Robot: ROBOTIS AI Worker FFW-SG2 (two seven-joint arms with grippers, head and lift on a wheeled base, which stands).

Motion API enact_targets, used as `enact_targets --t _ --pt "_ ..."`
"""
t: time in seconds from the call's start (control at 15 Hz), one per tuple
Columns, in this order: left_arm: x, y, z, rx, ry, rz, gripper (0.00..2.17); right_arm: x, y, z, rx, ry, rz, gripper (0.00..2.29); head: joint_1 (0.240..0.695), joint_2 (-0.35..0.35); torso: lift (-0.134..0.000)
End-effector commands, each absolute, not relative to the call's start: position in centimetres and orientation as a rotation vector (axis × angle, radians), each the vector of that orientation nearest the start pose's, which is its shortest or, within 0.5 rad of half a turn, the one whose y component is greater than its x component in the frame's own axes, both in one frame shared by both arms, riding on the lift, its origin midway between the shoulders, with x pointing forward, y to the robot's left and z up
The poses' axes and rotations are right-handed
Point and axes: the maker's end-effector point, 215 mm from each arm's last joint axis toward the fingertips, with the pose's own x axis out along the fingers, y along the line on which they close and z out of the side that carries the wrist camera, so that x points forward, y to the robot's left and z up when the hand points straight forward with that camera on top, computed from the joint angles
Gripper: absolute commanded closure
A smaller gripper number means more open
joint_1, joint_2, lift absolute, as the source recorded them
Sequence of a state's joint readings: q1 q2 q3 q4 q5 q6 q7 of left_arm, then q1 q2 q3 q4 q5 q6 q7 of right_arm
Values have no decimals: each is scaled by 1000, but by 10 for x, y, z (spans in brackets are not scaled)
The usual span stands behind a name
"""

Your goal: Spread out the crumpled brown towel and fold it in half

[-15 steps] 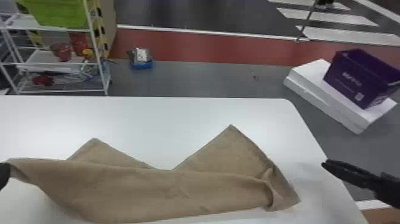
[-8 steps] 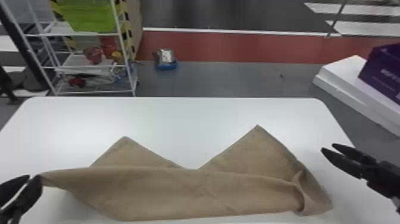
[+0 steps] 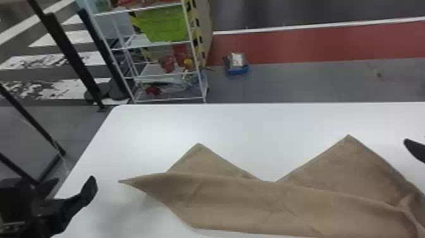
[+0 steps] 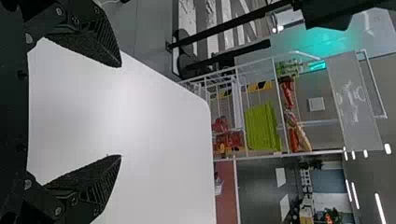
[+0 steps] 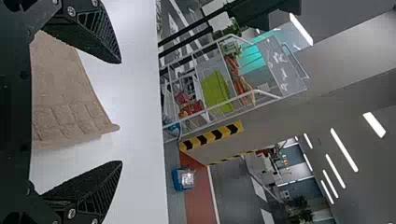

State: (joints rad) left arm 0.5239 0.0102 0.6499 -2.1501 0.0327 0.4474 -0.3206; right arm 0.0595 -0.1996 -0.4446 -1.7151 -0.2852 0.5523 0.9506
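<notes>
The brown towel [image 3: 240, 202] lies wrinkled across the near part of the white table, two pointed corners toward the far side and a narrow tip to the left. A curled fold shows near its right end. Left of that tip, apart from the cloth, is my left gripper [image 3: 71, 186]; in the left wrist view the left gripper [image 4: 120, 111] stands open and holds nothing. At the head view's right edge part of my right gripper [image 3: 415, 150] shows, beyond the towel's right corner. The right gripper [image 5: 121, 112] is open in the right wrist view, with the towel [image 5: 65, 102] behind its fingers.
The white table [image 3: 164, 126] has its left edge beside the left gripper. Past the far edge stand a wire shelf [image 3: 170, 71] with a green bin [image 3: 166, 25] and, on the floor, a small blue box [image 3: 237, 65]. Black stand posts [image 3: 68, 55] rise beyond the table's left corner.
The head view has turned left. My left gripper has gone from beside the towel's left tip to a little way off it. My right gripper's fingers have spread apart.
</notes>
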Motion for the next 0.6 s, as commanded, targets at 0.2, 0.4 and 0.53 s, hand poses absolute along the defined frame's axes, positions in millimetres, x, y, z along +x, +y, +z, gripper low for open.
enact_targets --t 0.2,0.4,0.53 --pt "399 501 -330 148 243 274 46 528 -297 -359 208 237 557 127 695 264 -124" --pt "433 430 -333 59 254 31 49 523 -306 -367 199 254 536 127 695 232 -124" --pt "458 392 -337 103 275 -51 49 510 -329 -375 205 265 505 127 695 162 -124"
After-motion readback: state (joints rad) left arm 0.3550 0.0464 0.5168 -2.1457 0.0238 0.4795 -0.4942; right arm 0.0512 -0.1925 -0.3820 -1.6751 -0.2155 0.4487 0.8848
